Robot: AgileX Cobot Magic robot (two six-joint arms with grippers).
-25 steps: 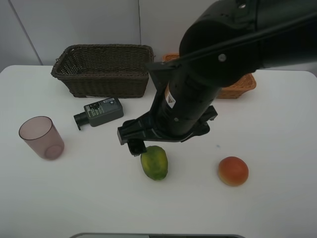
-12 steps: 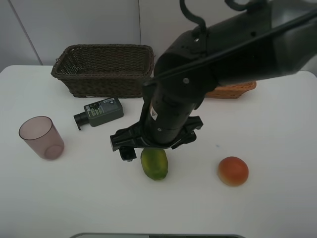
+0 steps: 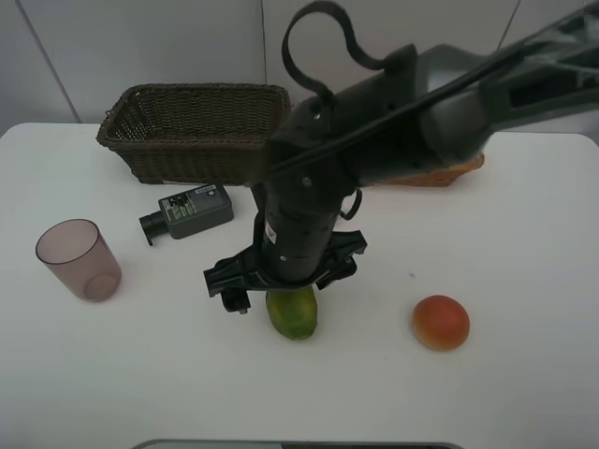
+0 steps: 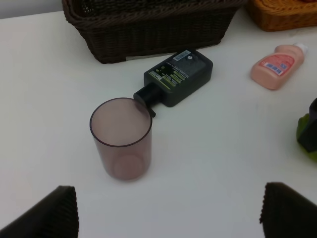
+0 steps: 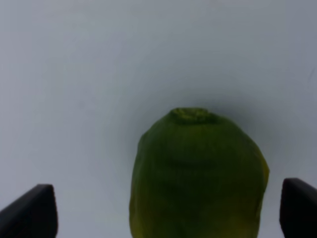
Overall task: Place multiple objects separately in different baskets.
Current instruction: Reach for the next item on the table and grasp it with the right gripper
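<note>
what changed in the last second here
The right arm dropped and shifted left in the high view, bringing its open right hand down over the green fruit, which now sits between the fingers, not gripped. Nothing was taken or let go. The mauve cup, dark bottle, red-orange fruit and brown basket stayed put.

The print on the dark bottle (image 4: 178, 77) and pink bottle (image 4: 275, 66) is illegible.
</note>
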